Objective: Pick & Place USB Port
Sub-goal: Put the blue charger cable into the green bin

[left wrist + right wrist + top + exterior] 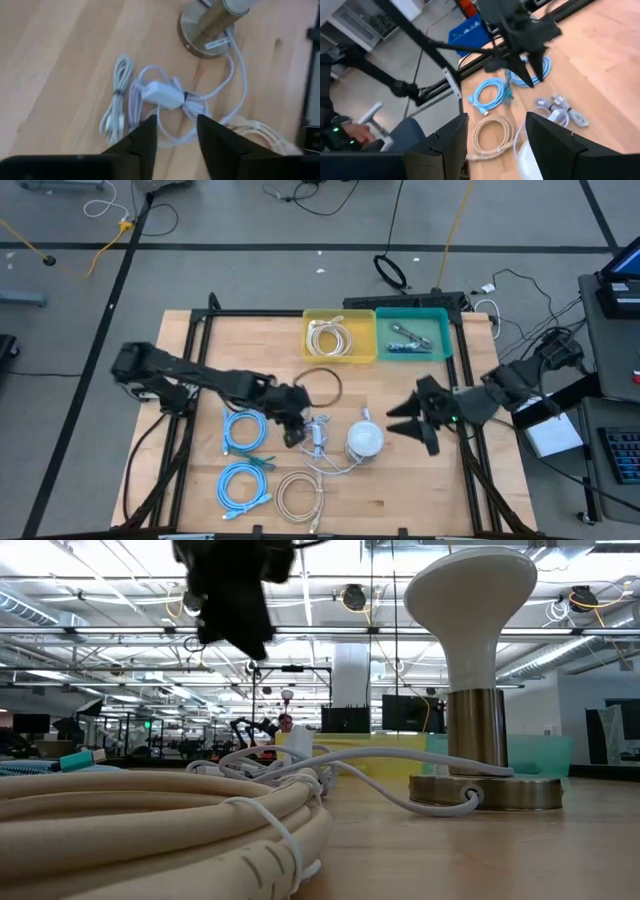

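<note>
Wooden counter [400, 480] seen from above. The left gripper [293, 430] moves with fingers [145, 142] parted and empty, well above the counter, toward a white USB hub [164, 94] lying amid its tangled cable beside a lamp [365, 440]. The right gripper [412, 420] moves high over the counter's right side, its fingers [555, 145] wide apart and empty

A wooden worktop [400, 490] is carrying a yellow bin [339, 337], a teal bin [413, 334], two blue cable coils [244, 460], a cream cable coil [299, 496], a lamp [365, 440] and a white charger [319, 430] amid tangled cord.
</note>
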Available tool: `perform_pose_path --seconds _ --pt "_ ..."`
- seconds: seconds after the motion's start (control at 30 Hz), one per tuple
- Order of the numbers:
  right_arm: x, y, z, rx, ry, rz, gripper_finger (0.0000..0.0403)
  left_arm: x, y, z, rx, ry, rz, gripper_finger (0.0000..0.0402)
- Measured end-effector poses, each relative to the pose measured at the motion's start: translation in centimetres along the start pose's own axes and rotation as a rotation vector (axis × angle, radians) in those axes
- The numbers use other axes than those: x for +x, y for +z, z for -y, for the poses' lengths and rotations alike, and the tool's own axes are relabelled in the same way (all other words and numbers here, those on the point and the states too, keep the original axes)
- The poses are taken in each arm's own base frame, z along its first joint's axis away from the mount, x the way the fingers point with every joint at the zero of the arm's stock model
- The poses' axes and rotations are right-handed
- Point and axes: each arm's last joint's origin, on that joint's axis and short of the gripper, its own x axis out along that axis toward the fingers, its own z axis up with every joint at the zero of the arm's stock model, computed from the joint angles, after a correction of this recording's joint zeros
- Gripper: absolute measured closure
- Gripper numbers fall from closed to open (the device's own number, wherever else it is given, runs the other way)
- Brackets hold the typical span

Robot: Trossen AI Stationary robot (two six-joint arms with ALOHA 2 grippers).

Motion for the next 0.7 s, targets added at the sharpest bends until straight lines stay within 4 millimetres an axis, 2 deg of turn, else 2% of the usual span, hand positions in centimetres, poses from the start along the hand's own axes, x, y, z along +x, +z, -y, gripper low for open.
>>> perform_pose_path --seconds 0.13,0.27,0.5,0.7 --pt "-0.9 -1.4 -1.1 -0.037 -0.009 0.019 0.0211 2.7 0.6 0.5 0.071 0.052 -0.035 0.022" --pt "-1.7 -2.3 -2.0 -0.033 -0.006 0.058 0.0211 4.5 0.7 0.4 0.083 0.118 -0.057 0.0216" --pt "-2.4 -3.4 -3.4 -0.043 -0.007 0.134 0.0211 5.7 -0.2 -1.6 0.11 0.325 -0.154 0.0226" --pt "-2.1 -3.9 -4.0 -0.043 0.01 0.13 0.0211 6.3 0.0 -3.1 0.069 0.286 -0.187 0.0226"
